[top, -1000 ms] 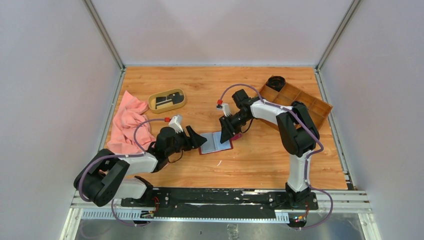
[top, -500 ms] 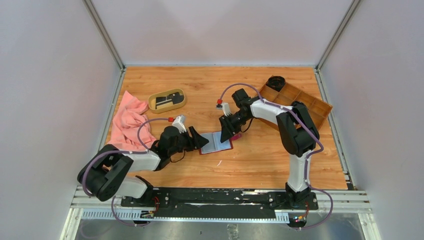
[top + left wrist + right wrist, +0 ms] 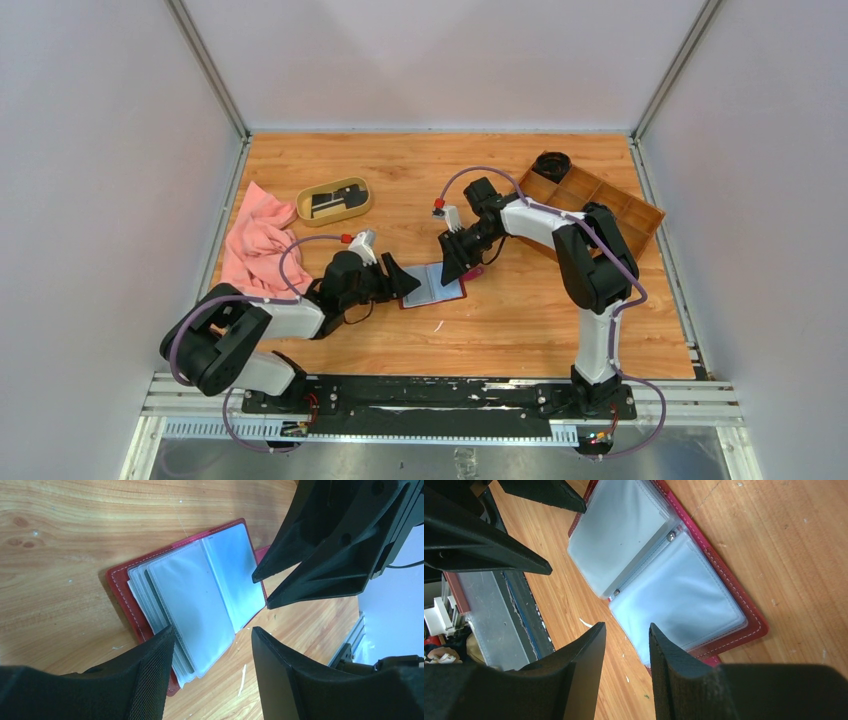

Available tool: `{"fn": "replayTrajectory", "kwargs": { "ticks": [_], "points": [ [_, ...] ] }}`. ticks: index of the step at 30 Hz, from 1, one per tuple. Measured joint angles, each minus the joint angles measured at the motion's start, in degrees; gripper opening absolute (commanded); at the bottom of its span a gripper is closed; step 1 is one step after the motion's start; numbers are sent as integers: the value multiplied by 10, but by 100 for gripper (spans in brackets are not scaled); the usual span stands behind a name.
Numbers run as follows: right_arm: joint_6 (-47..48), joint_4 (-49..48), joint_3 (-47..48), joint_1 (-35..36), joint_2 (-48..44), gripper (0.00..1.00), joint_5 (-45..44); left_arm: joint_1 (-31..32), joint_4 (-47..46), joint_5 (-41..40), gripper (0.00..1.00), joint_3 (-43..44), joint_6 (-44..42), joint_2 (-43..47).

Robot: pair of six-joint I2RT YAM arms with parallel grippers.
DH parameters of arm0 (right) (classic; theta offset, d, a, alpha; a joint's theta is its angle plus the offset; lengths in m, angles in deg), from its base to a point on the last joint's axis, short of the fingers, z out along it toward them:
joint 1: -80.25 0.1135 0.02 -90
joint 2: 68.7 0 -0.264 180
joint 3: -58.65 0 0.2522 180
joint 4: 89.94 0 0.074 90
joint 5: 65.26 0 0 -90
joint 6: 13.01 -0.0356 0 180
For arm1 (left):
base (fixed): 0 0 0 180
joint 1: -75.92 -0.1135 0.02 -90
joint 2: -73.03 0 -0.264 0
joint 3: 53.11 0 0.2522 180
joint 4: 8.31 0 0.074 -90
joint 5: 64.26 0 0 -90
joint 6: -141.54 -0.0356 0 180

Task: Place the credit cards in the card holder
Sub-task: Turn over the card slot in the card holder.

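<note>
Left tool spread | right tool spread | card holder edge partly hidden behind left tool, possibly touching

From above, the right claw covers 1 corner of the dark red leather card holder, and the flat dark credit cards in the oval tan dish are too small to count. In the left wrist view a finger of the left claw hides part of the holder's left edge.
</note>
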Motion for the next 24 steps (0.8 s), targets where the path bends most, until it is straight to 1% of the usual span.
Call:
{"fn": "replayTrajectory", "kwargs": {
  "ticks": [13,24],
  "points": [
    [0,7,0,0,8,41,-1,5,2,1,58,10,0,-3],
    [0,9,0,0,8,41,-1,13,2,13,57,39,2,-17]
  ]
}}
